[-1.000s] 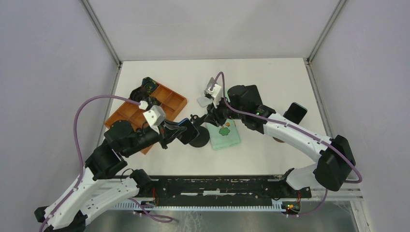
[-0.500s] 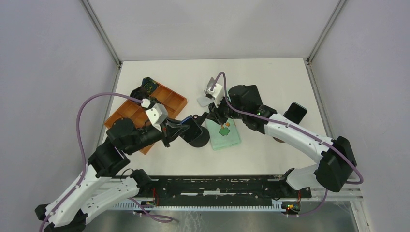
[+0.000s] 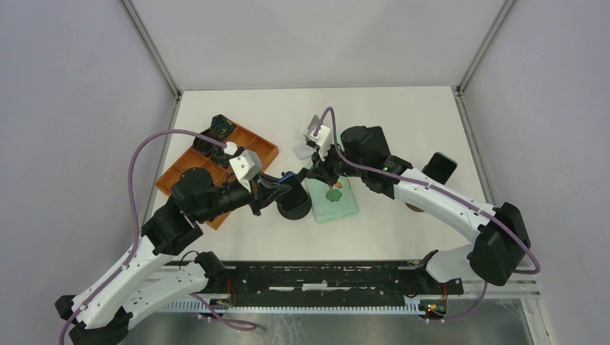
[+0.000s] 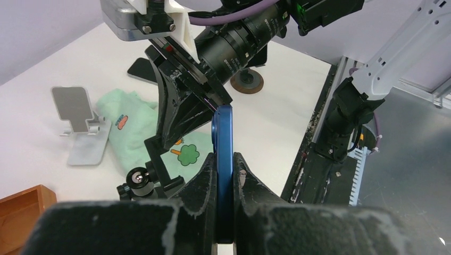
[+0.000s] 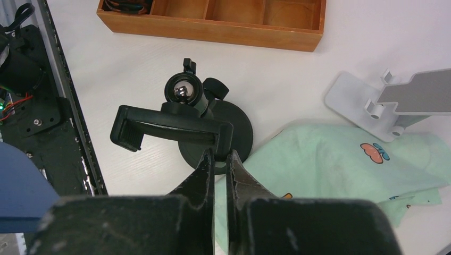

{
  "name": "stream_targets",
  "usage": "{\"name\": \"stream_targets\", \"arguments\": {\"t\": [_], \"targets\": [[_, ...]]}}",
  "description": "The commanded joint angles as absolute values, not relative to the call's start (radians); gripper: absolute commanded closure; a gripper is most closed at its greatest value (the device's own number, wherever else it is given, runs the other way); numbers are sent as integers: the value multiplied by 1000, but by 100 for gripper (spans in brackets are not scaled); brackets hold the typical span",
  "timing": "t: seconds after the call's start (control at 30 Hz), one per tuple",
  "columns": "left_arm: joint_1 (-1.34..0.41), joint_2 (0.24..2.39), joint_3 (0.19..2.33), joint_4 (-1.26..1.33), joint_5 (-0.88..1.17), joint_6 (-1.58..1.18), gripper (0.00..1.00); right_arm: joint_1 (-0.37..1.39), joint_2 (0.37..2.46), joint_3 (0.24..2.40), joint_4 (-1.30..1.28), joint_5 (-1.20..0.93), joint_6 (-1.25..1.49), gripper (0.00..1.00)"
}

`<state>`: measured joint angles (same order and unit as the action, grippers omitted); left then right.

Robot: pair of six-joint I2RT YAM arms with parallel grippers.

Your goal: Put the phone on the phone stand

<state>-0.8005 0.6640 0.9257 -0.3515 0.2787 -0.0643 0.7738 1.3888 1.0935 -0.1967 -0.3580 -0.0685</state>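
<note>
The left tool (image 4: 225, 160) was pinching the blue phone (image 4: 223, 133) on edge, its two fingers pressed flat on the phone's faces, with the top of the phone rising free above them. Seen from above, the phone hung clear of the worktop (image 3: 403, 122), just at 11 o'clock of the black phone stand (image 5: 170, 125) and not yet in its cradle. The stand sat on its round base near the middle of the worktop, its cradle lying crosswise on a ball joint. The right tool (image 5: 219, 159) had its fingers pressed together with only a slit between them, their tips at the lower edge of the cradle's right end — whether a thin part of the cradle was caught between them could not be told. A pale green cloth (image 3: 338, 205) with cartoon prints lay just at 3 o'clock of the stand's base, touching it. A silver folding stand (image 5: 372, 95) stood at 12 o'clock beside the cloth, a wooden tray (image 3: 266, 146) lay at 10 o'clock, and a dark phone (image 3: 439, 169) lay well off at 3 o'clock.
</note>
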Motion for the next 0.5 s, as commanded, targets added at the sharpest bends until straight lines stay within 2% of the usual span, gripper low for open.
{"name": "stream_targets", "arguments": {"t": [0.0, 0.1, 0.2, 0.47], "targets": [[-802, 700, 962, -254, 351, -18, 98, 775, 1358, 1098, -158, -406, -70, 97], [-802, 721, 973, -259, 372, -6, 98, 776, 1361, 1097, -157, -418, -71, 94], [-802, 720, 980, -267, 371, 15, 98, 775, 1370, 1098, -151, -423, -64, 80], [-802, 646, 969, -330, 299, 26, 98, 775, 1400, 1109, -147, -422, -52, 70]]}}
